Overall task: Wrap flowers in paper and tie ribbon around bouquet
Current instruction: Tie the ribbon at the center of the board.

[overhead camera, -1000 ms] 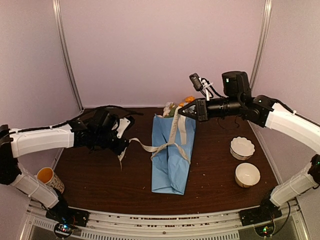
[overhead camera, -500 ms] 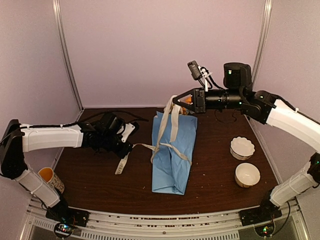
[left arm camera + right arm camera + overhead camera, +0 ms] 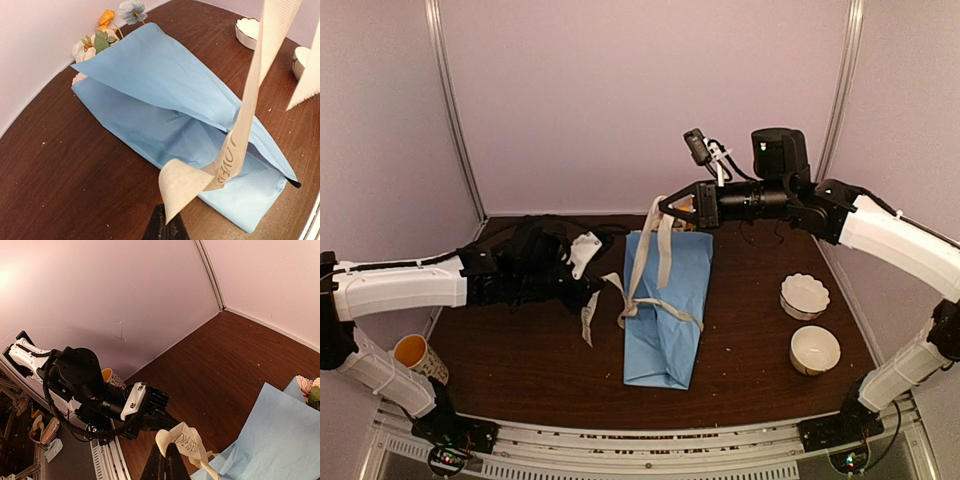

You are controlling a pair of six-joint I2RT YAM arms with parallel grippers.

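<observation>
The bouquet (image 3: 665,310) lies lengthwise mid-table, a blue paper (image 3: 165,95) cone with its narrow tail toward me. The flowers (image 3: 105,30) poke from its far, wide end. The cream ribbon (image 3: 642,255) crosses the cone's middle and rises in two strands. My right gripper (image 3: 663,207) hovers above the wide end, shut on the ribbon's (image 3: 187,440) raised part. My left gripper (image 3: 601,288) sits just left of the bouquet, shut on another stretch of the ribbon (image 3: 235,145), and a short tail hangs below it. In the left wrist view the black fingertips (image 3: 161,229) pinch the ribbon's curled edge.
Two white bowls (image 3: 805,295) (image 3: 815,350) stand right of the bouquet. A paper cup (image 3: 417,355) with an orange inside sits at the table's left front corner. Enclosure walls close in the back and both sides.
My right gripper has risen and shifted left, pulling the ribbon up off the bouquet. My left gripper has moved right toward the bouquet, carrying its ribbon end.
</observation>
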